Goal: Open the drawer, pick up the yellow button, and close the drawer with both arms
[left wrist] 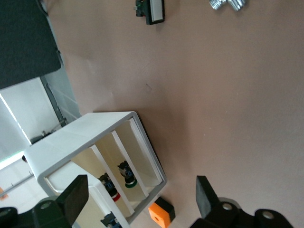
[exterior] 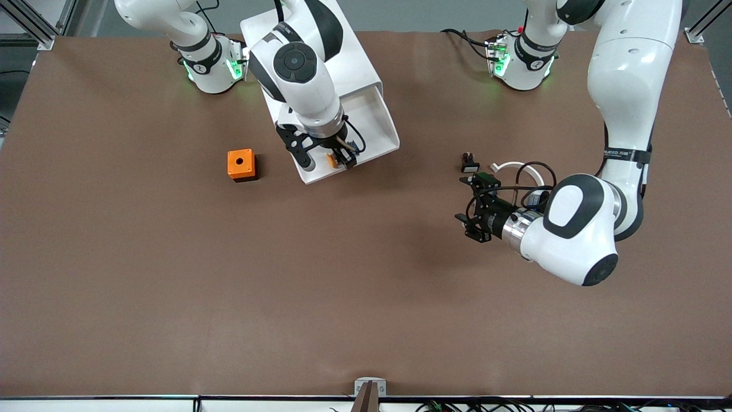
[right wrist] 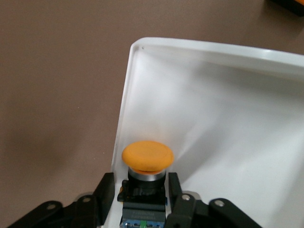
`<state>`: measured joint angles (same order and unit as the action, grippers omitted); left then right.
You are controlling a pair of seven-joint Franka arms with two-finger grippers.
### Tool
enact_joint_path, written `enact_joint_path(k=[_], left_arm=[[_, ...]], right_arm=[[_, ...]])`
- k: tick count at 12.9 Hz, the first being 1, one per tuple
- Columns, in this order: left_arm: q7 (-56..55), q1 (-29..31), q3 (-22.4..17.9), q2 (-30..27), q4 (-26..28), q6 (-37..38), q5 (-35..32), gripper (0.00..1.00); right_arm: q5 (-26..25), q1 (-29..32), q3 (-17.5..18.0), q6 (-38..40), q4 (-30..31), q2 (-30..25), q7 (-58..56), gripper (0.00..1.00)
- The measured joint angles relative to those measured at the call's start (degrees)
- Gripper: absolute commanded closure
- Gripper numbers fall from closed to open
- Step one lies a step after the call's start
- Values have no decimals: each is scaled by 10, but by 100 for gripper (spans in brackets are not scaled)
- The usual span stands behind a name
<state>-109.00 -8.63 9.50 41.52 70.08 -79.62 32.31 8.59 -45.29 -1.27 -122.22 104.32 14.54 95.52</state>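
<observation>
I see my right gripper (exterior: 338, 159) down inside the pulled-out drawer (exterior: 374, 123), near its front corner. The fingers (right wrist: 105, 190) sit on either side of the button's (right wrist: 147, 161) black body, closing on it; I cannot tell whether they are pressing it yet. The orange cap pokes out just ahead of the fingertips, and the button rests on the drawer's white floor, close against the side wall.

My left gripper (exterior: 472, 207) hangs over bare table toward the left arm's end, jaws spread wide with nothing between them, and that arm is moving. Near it, farther from the front camera, lie a small black-and-white button (exterior: 469, 164) and a little white fitting (exterior: 503, 166).

An orange cube (exterior: 241, 165) with a hole on top sits on the table beside the drawer, toward the right arm's end, well apart from my right gripper.

From the left wrist view I look into the white cabinet (left wrist: 99, 156): its lower compartments hold other small buttons, one with a green ring, one with red.

The table (exterior: 171, 297) is covered in a plain brown sheet, smooth and matte. Metal frame posts stand at the corners, and both arm bases show green lights.
</observation>
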Motion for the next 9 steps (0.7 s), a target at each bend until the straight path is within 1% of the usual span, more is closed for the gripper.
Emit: enact_joint_path(k=[1, 2, 5, 7, 9], left_arm=[[25, -3, 0, -1, -4, 0, 0, 1], [57, -6, 0, -2, -10, 0, -1, 1], [167, -20, 0, -14, -18, -1, -9, 1], [236, -23, 0, -22, -19, -2, -27, 1], [303, -25, 5, -36, -20, -2, -70, 1]], right_arm=[[0, 0, 0, 3, -2, -1, -4, 94], [-1, 0, 0, 10, -4, -1, -8, 97], [-3, 13, -7, 63, -40, -4, -40, 98], [-4, 52, -10, 116, -77, -6, -107, 99], [-4, 100, -12, 153, -98, -8, -203, 99]])
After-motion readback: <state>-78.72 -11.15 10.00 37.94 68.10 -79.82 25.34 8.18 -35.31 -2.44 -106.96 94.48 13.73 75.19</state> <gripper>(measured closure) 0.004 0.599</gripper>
